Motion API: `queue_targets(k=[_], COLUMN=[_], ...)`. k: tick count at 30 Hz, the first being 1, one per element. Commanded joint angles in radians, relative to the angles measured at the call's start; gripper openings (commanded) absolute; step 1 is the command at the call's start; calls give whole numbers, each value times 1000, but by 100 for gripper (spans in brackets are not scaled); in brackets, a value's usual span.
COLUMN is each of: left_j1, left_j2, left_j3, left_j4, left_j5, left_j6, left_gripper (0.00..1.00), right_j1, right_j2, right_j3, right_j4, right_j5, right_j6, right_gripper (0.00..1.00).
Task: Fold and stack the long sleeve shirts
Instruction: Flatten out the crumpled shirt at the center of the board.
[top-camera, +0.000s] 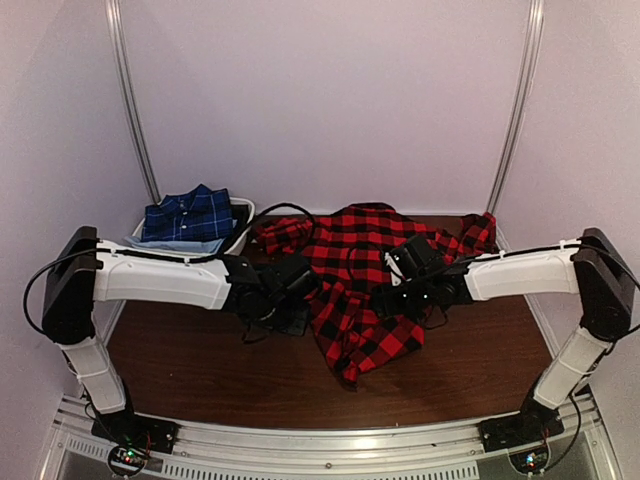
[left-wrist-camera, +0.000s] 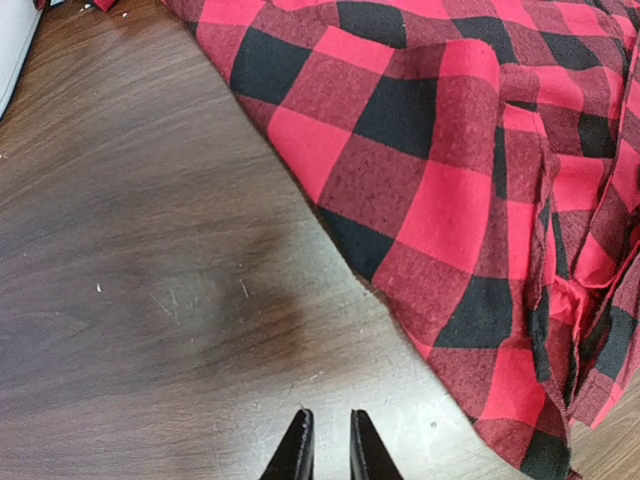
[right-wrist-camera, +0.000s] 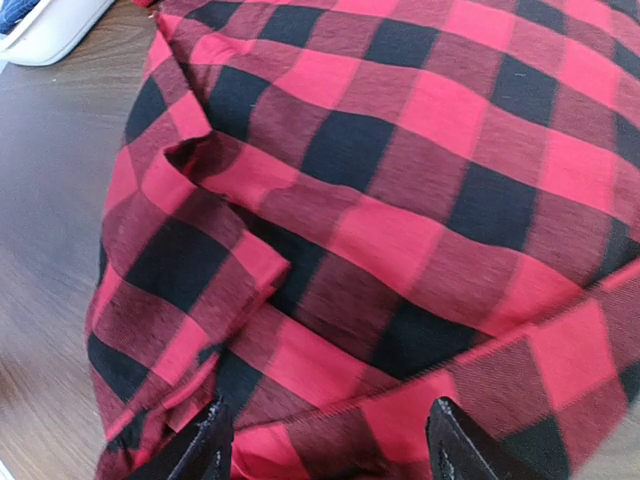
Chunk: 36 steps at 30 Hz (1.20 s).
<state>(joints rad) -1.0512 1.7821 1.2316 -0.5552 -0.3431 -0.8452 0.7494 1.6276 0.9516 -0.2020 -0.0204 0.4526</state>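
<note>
Sprawling over the middle of the brown wood-grain surface (top-camera: 200, 370), the red-and-black checked shirt (top-camera: 350, 255) lies rumpled. One sleeve is flung out towards 1 o'clock, and the lower cloth bunches to a point near 6. Bare wood runs free from 7 round to 9 o'clock and along the near edge, so that's where the open room is. Up at 10 o'clock, the navy shirt (top-camera: 188, 213) with thin white lines sits folded flat in a white tub (top-camera: 240, 232) at the back-left corner. Now the left claw (left-wrist-camera: 330, 455): it hangs over scuffed bare wood just beside the red shirt's slanting edge, tips a sliver apart, pinching nothing. And the right claw (right-wrist-camera: 335, 450) is over the cloth itself, fingers (right-wrist-camera: 205, 450) spread wide either side of a soft fold. The fabric looks brushed and soft, with big squares creased into ridges.
</note>
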Motion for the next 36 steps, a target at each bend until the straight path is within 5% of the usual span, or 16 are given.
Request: queue_targets(k=[1, 24, 36], left_j1=[27, 152, 170], left_j2=[-18, -155, -186], left_j3=[5, -107, -125], left_j4=[55, 81, 87], left_j5=[19, 65, 59], left_j6=[-7, 74, 72], left_gripper=[15, 15, 15], right_j1=[-6, -66, -24], right_j2=[96, 300, 290], right_j3=[76, 105, 153], right_j4=[112, 332, 297], right_j5=[-108, -329, -342], right_j6=[38, 130, 122], right_gripper=[66, 43, 0])
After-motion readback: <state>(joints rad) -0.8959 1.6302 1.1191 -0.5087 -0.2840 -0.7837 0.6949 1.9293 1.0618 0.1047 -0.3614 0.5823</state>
